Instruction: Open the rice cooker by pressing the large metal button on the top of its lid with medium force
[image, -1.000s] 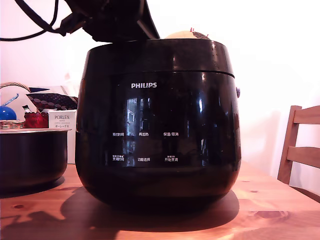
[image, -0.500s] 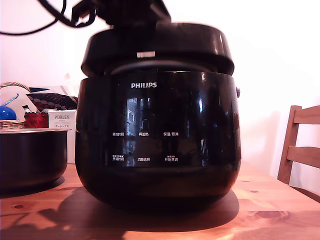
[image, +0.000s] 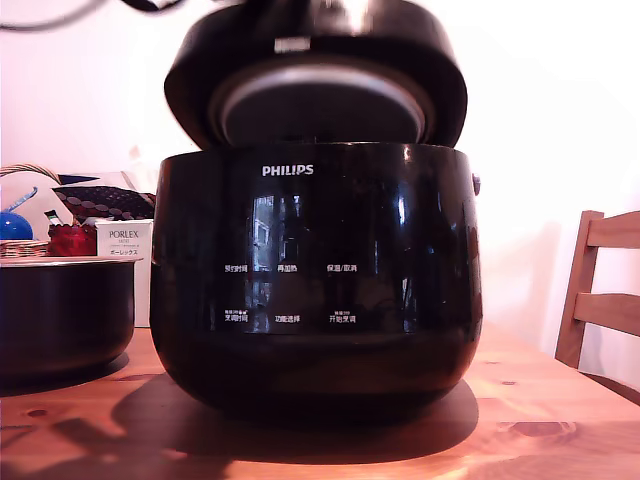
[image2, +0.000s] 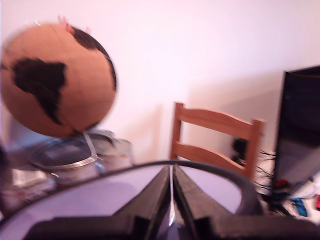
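Low at the centre of the wrist view, the gripper (image2: 171, 200) had its two dark fingers pressed together, holding nothing. Beneath it curved the lid (image: 315, 75), tilted up, its glossy top showing. The rice cooker (image: 315, 270) filled the exterior view's middle on a wooden table (image: 540, 410). A chair (image2: 212, 135) and a globe (image2: 57, 80) stood against a pale wall.
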